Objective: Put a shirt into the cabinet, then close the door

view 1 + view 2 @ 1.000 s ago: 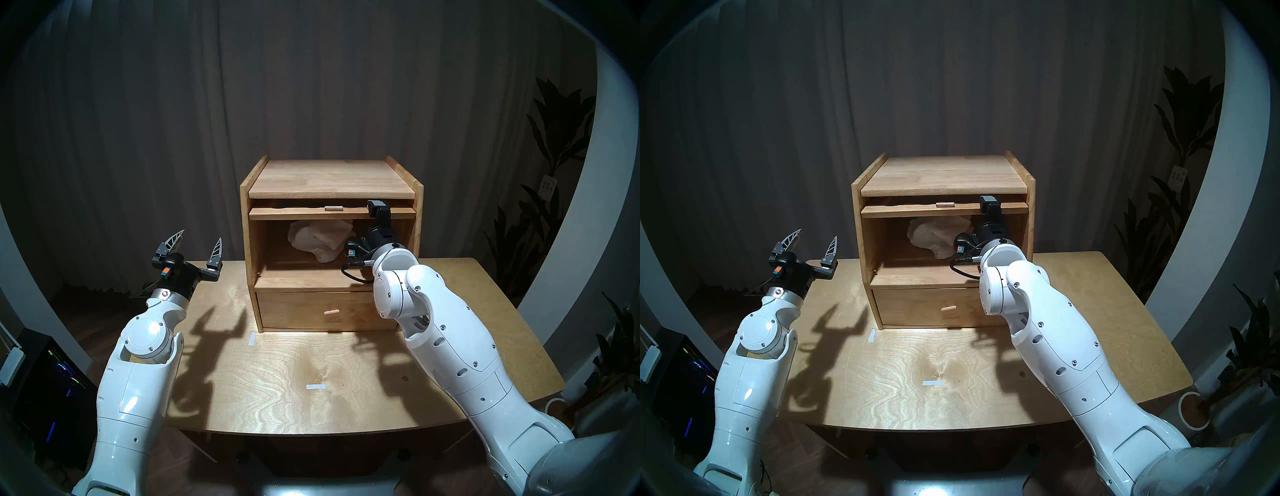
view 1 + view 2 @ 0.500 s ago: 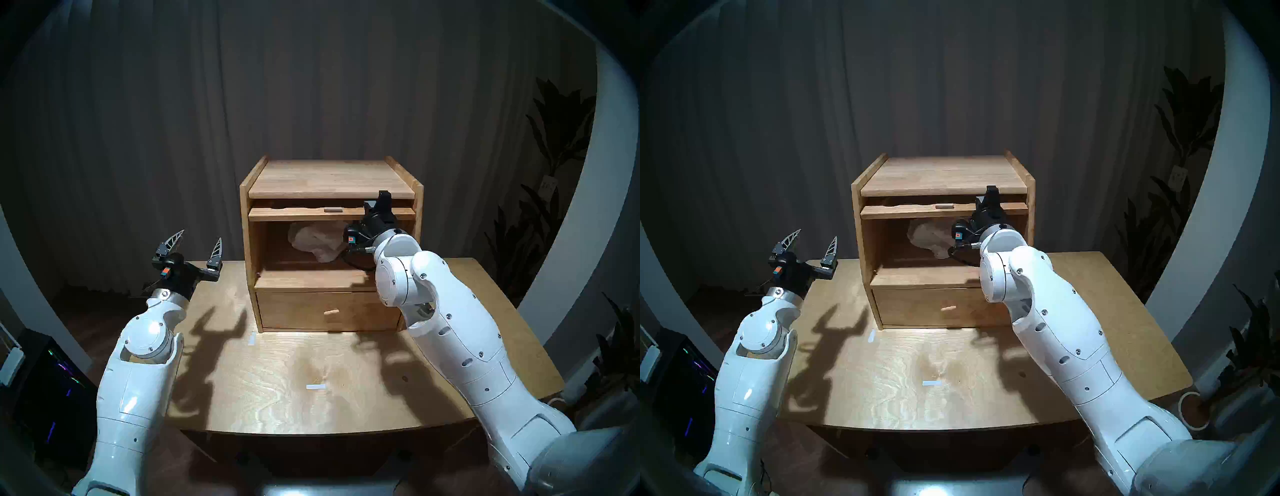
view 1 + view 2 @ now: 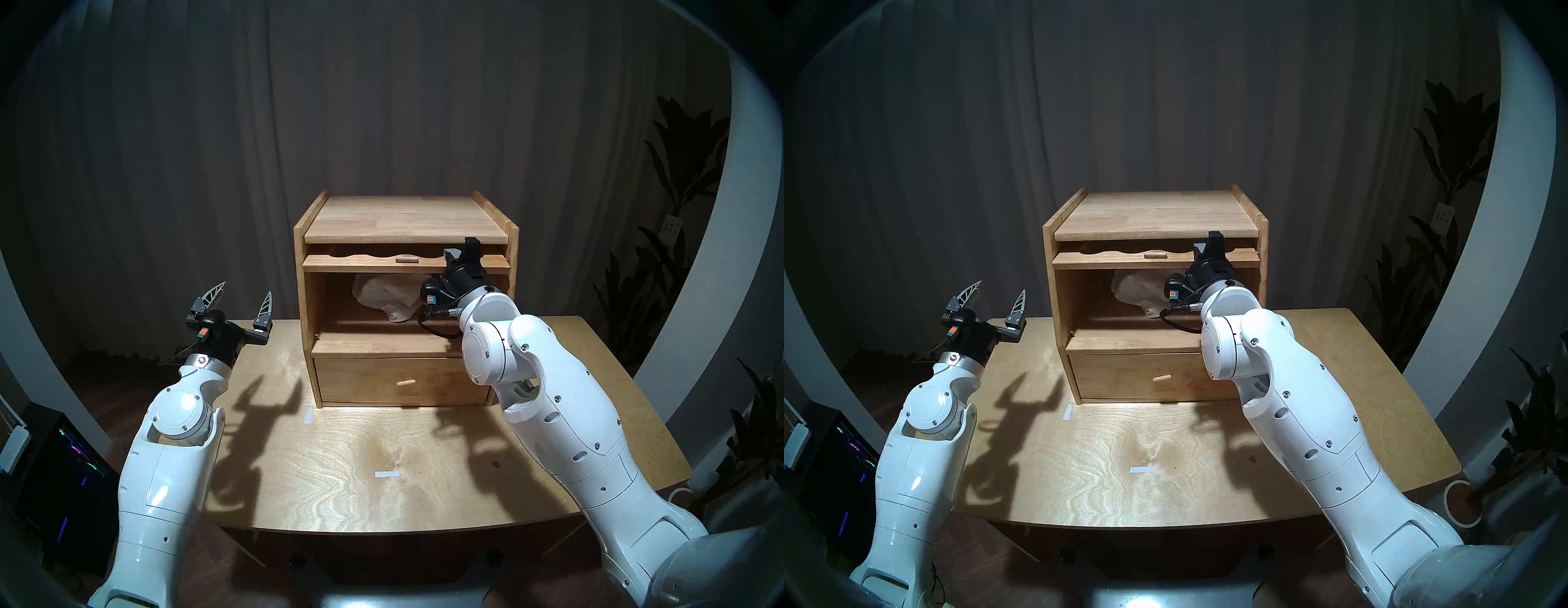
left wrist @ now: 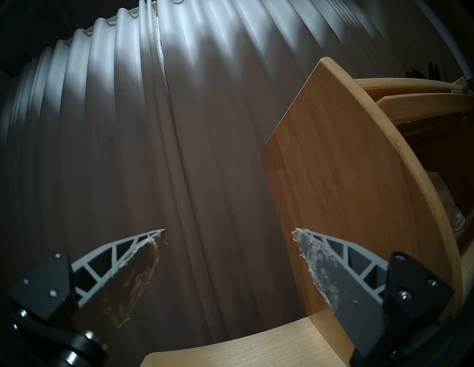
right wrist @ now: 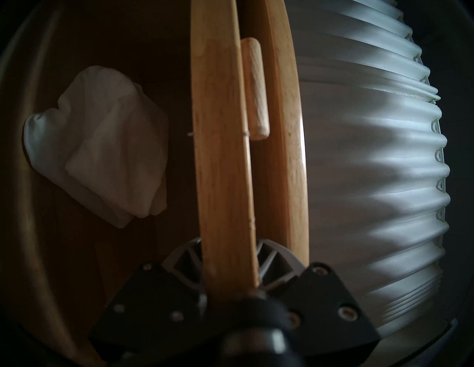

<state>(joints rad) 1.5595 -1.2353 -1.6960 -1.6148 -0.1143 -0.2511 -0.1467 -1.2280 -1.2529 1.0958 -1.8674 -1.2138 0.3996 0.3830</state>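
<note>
One white shirt (image 3: 388,295) lies bundled in the middle of the head view, inside the single large compartment of the one wooden cabinet (image 3: 405,297), toward the back and a little left of centre; in the right wrist view it fills the left of the frame (image 5: 102,143), clear of the door. The one door (image 3: 405,262) sits near level at the top of the opening, just under the cabinet's top board, its wavy cut edge and small wooden handle (image 3: 406,257) facing up. The right gripper (image 3: 464,254) is clamped on the door's front edge near its right end, one finger above the panel and one below; the right wrist view shows the panel's edge (image 5: 225,159) running between the fingers. Below the compartment one drawer (image 3: 401,382) with a peg knob is pushed in. The compartment front is open across its width, save for the right wrist at its right. The left gripper (image 3: 239,303) hovers at the left of the frame, beside the cabinet's left wall, jaws spread wide and empty. The table (image 3: 339,467) in front bears two white tape strips and is otherwise bare.
</note>
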